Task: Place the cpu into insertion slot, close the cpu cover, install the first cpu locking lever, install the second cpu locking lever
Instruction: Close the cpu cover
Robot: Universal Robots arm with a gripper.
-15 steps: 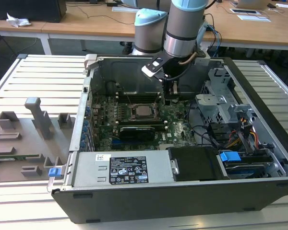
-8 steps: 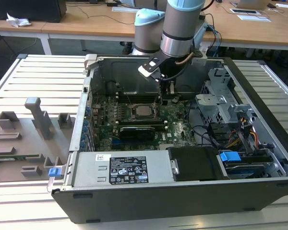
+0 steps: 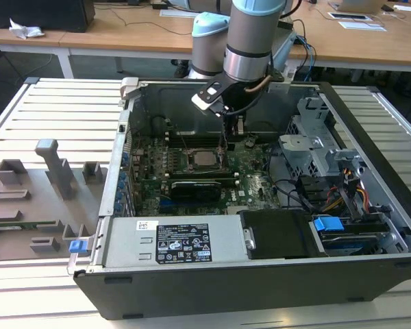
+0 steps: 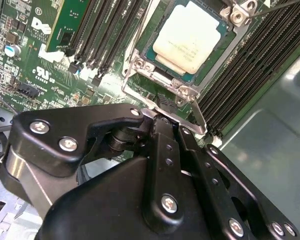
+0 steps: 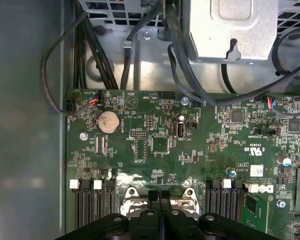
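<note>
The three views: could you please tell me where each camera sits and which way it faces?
Exterior view: off the arm, beside the open computer case, looking down into it; the arm and gripper show.
Second wrist view: on the wrist, looking past the shut gripper at the cpu inside the cpu cover.
First wrist view: on the wrist, looking over the gripper across the green board toward cables.
Shared: both wrist views show the gripper by the cpu cover.

Grey arm (image 3: 250, 34), pale blue caps (image 3: 209, 27), black screw-studded gripper (image 4: 162, 122), possibly brown cable (image 3: 259, 85)
</note>
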